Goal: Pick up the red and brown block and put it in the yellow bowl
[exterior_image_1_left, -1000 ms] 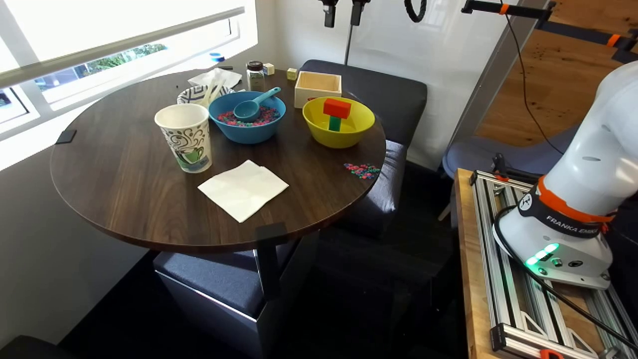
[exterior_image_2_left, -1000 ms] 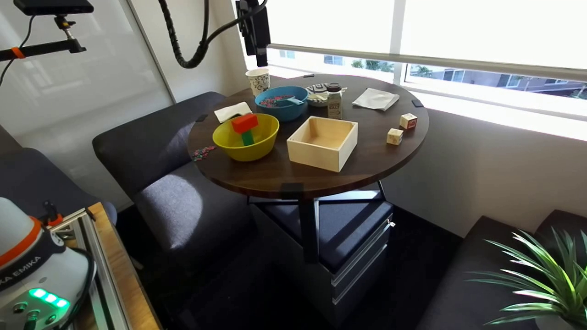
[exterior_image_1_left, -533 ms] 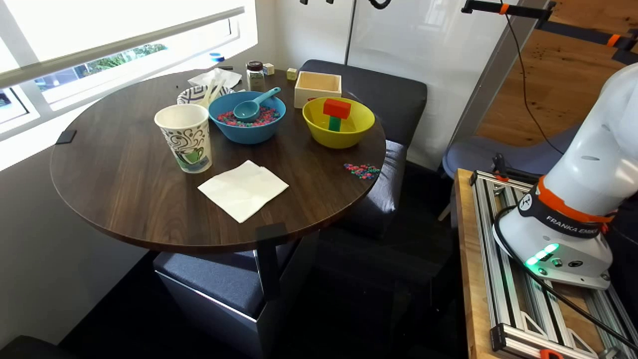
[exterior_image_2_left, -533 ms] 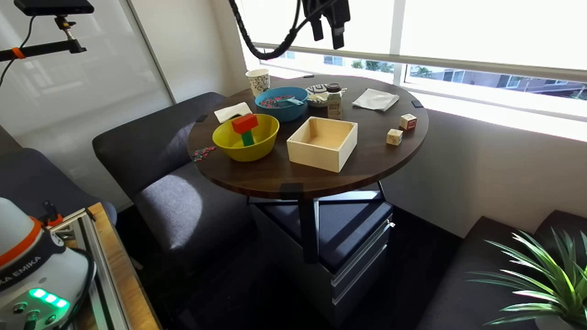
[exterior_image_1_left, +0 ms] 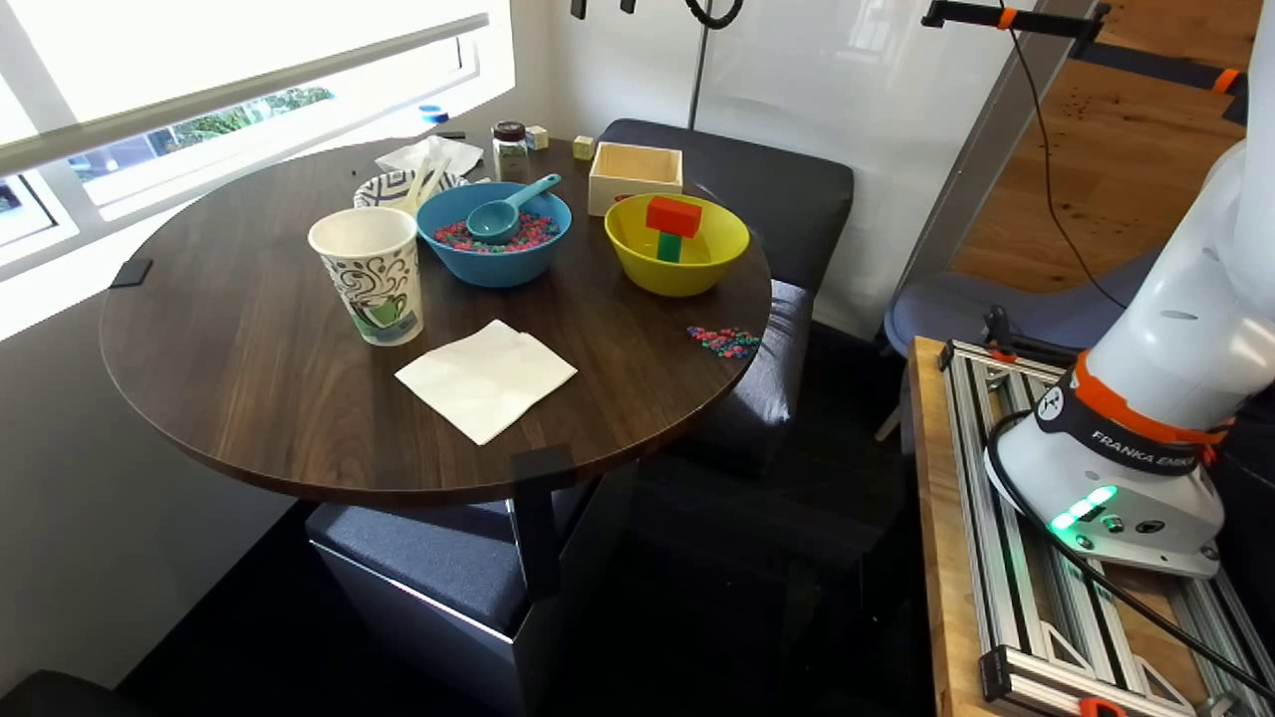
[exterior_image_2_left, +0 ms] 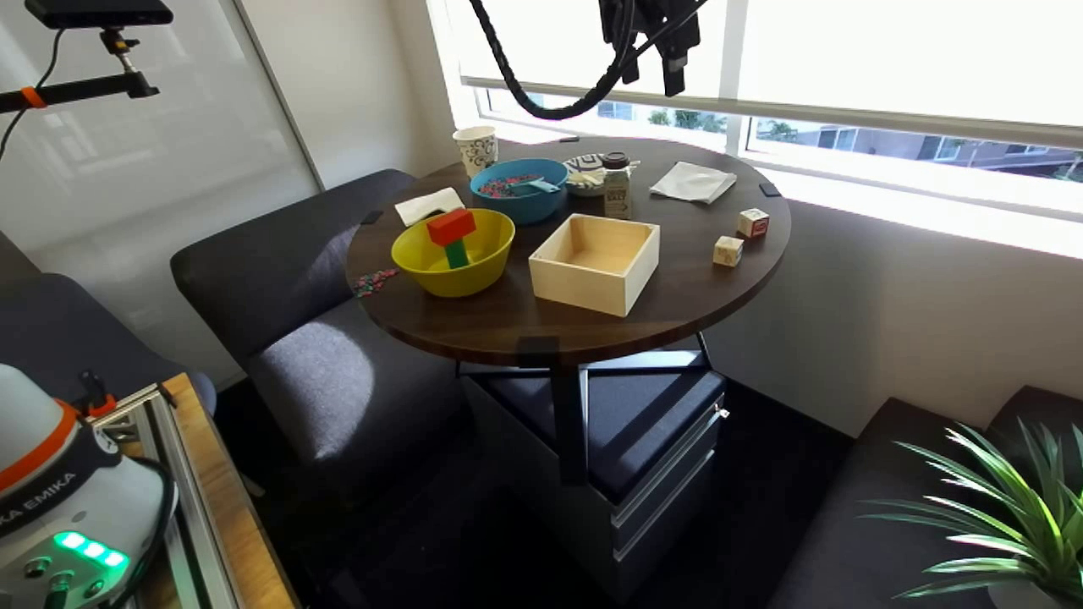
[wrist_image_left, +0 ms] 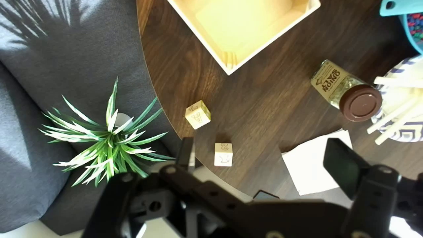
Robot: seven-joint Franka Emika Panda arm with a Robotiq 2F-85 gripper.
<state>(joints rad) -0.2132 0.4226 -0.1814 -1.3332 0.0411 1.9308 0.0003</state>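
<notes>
A bright-red block (exterior_image_1_left: 673, 216) sits across an upright green block (exterior_image_1_left: 668, 247) inside the yellow bowl (exterior_image_1_left: 637, 261). They also show in an exterior view: the red block (exterior_image_2_left: 452, 227), the green block (exterior_image_2_left: 457, 255) and the yellow bowl (exterior_image_2_left: 457, 283). These are out of the wrist view. My gripper (wrist_image_left: 261, 145) is open and empty, high above the table. It also shows at the top of both exterior views (exterior_image_2_left: 651, 83) (exterior_image_1_left: 603, 8). In the wrist view, a pale wooden cube (wrist_image_left: 223, 154) lies between the fingers; its side shows red in an exterior view (exterior_image_2_left: 753, 223).
Another pale letter cube (wrist_image_left: 198, 114) lies by the table edge. A tan open box (exterior_image_2_left: 584, 292) stands beside the yellow bowl. The blue bowl (exterior_image_1_left: 498, 267) holds beads and a scoop. A salt jar (wrist_image_left: 343, 89), white napkin (wrist_image_left: 310, 165), patterned plate (wrist_image_left: 409, 130) and paper cup (exterior_image_1_left: 374, 289) are around.
My gripper has swung across above the table, rightward in one exterior view and leftward in another, toward the small wooden cubes. The objects on the table have not moved.
</notes>
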